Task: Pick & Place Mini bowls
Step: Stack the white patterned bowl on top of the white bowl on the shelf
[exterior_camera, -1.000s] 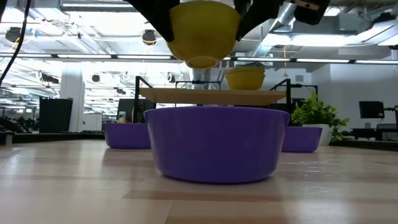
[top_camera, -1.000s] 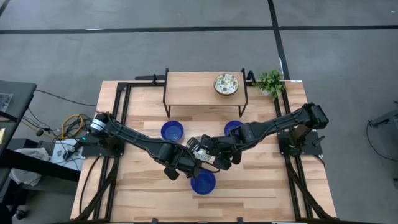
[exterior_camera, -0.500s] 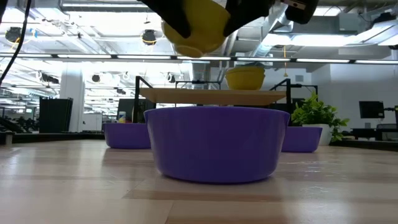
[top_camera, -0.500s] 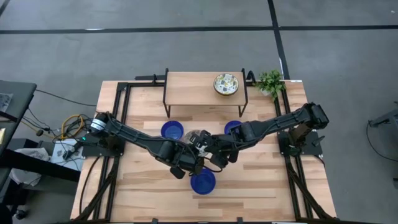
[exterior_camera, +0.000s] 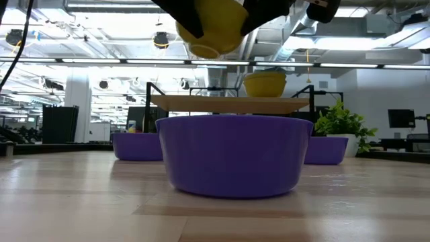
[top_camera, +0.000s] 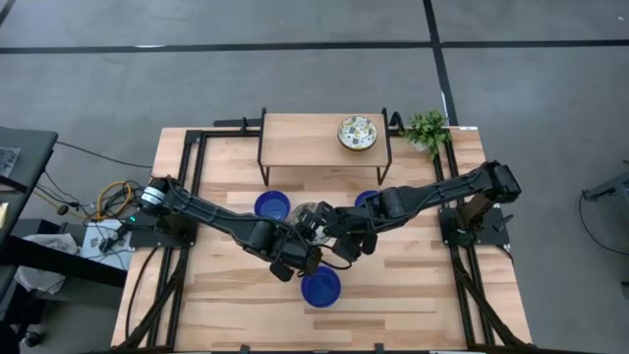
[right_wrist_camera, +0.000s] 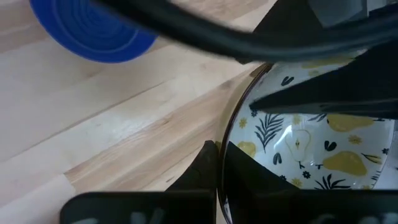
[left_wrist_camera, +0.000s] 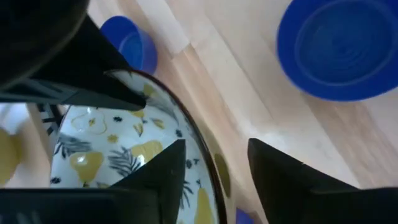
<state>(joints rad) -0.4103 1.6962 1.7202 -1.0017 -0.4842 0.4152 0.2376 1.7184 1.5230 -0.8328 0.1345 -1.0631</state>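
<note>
A white mini bowl with a pear and leaf pattern [top_camera: 313,213] hangs above the table's middle, between both grippers. My right gripper [right_wrist_camera: 217,146] is shut on its rim. My left gripper [left_wrist_camera: 216,144] is open, one finger over the bowl's inside and one outside the rim. In the low view this bowl [exterior_camera: 211,27] looks yellow and tilted. Three blue mini bowls stand on the table: one near the front [top_camera: 320,287], two farther back [top_camera: 272,206] [top_camera: 369,201]. Another patterned bowl [top_camera: 358,134] stands on the wooden shelf [top_camera: 305,138]. My left gripper stands astride the bowl's rim [left_wrist_camera: 208,163] with a gap on the outer side; whether its inner finger [left_wrist_camera: 168,168] touches the bowl I cannot tell. My right gripper pinches the bowl's rim [right_wrist_camera: 237,121], one finger inside and one outside. It comes slanting down from the table's right. The bowl is lifted clear of the table and tilted.
A small green plant [top_camera: 428,129] stands at the table's far right corner beside the shelf. Black frame rails run along the table's left and right sides [top_camera: 193,167]. The near blue bowl [exterior_camera: 235,154] sits nearer the table's front than the held bowl.
The patterned bowl has risen a little and tipped, its foot swinging toward the left arm's side, while both grippers have stayed close together at it.
</note>
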